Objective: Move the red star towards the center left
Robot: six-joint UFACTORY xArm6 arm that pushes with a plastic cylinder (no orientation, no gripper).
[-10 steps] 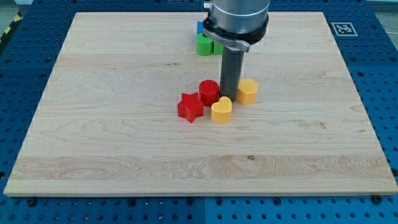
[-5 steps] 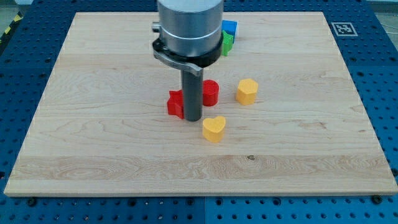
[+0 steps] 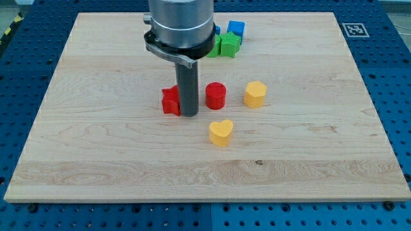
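Note:
The red star [image 3: 170, 101] lies on the wooden board a little left of the middle, partly hidden behind my rod. My tip [image 3: 189, 114] rests on the board against the star's right side. A red cylinder [image 3: 216, 96] stands just right of the rod, apart from it.
A yellow heart [image 3: 221, 133] lies below and right of my tip. A yellow hexagonal block [image 3: 255, 94] sits right of the red cylinder. Green blocks [image 3: 227, 45] and a blue block [image 3: 237, 28] cluster at the view's top, partly behind the arm.
My rod has moved left, from between the red cylinder and the yellow blocks to the star's right side. The red star has slid left and up. The yellow heart was pushed down.

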